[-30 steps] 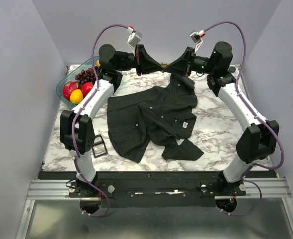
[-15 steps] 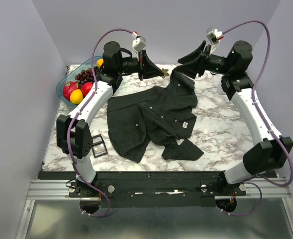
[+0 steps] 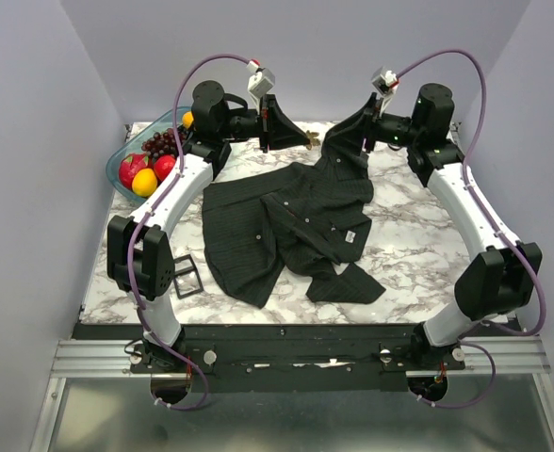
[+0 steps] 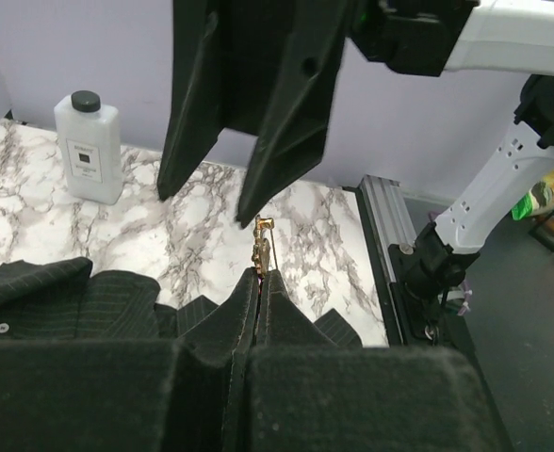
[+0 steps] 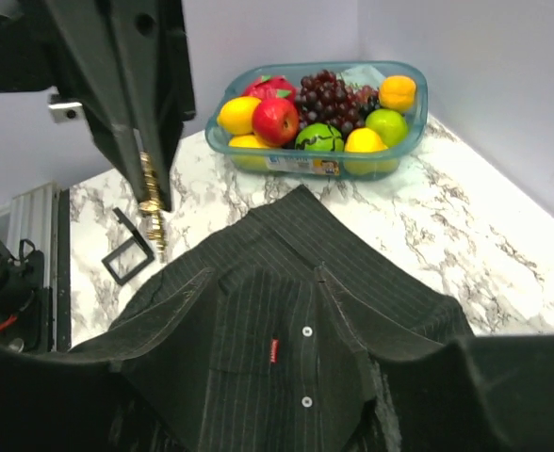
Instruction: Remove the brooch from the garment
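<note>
**Status.** The brooch [image 4: 260, 243] is off the garment [image 3: 277, 221]. The left gripper [image 4: 258, 282] is clamped on it, jaws pressed together, and the gold pin projects from the tips. In the right wrist view the brooch hangs against bare counter [image 3: 418, 245], apart from the cloth and just to the left of the collar [image 3: 350, 162].

**Changes.**
1. 1 s ago the 2 grippers met tip to tip over the collar.
2. 0.5 s ago the left gripper had stayed nearly in place, and the right arm had lifted up and back.
3. Now the left gripper sits where it was 0.5 s ago. The right gripper [image 4: 203, 207] has come back down beside the collar, jaws spread, with nothing visibly held.
4. The garment keeps the same outline in all 3 top views, so the pull did not drag it.

**Meaning for the task.** Separation appears complete. In my judgement, what remains is to carry the brooch clear and set it down on open counter.

**Cautions.**
- The grip is at the very tips on a small, hard pin. It could slip or rotate during a fast move.
- The open right gripper is near the brooch, so a sideways sweep by either arm could knock it loose.
</note>
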Tool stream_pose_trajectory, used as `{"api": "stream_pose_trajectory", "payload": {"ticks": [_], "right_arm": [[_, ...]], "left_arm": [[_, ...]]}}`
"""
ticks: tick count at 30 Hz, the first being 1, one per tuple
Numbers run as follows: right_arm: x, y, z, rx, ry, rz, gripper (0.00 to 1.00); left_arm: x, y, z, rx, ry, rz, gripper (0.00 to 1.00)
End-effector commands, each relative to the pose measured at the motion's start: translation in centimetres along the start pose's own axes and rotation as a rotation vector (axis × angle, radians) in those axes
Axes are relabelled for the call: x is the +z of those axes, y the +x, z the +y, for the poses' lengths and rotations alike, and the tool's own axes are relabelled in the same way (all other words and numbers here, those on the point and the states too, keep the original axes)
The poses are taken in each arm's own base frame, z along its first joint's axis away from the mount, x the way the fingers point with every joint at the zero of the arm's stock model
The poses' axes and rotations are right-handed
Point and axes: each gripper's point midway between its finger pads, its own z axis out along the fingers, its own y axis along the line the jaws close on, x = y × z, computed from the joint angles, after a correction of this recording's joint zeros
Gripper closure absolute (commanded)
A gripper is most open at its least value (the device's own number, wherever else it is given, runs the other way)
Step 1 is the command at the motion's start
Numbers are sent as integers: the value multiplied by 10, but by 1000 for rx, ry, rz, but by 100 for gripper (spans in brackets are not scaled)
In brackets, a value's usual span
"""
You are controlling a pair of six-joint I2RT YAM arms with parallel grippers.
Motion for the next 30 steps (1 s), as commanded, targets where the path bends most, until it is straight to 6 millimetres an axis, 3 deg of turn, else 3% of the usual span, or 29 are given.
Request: {"api": "stream_pose_trajectory", "payload": {"ticks": [1, 9, 16, 26, 30], "right_arm": [[10, -5, 7, -28, -52, 2, 51], [15, 0, 31, -8, -163, 1, 55], [18, -1, 36, -2, -188, -1, 58], [16, 17, 39, -5, -208, 46, 59], [16, 11, 43, -15, -218, 33, 59]], "left_arm": [[-2, -8, -15, 38, 27, -3, 100], [-3, -6, -10, 27, 2, 2, 100], [-3, -6, -10, 24, 2, 2, 100], [-10, -20, -8, 46, -19, -22, 100], [-10, -15, -5, 33, -20, -12, 100]]}}
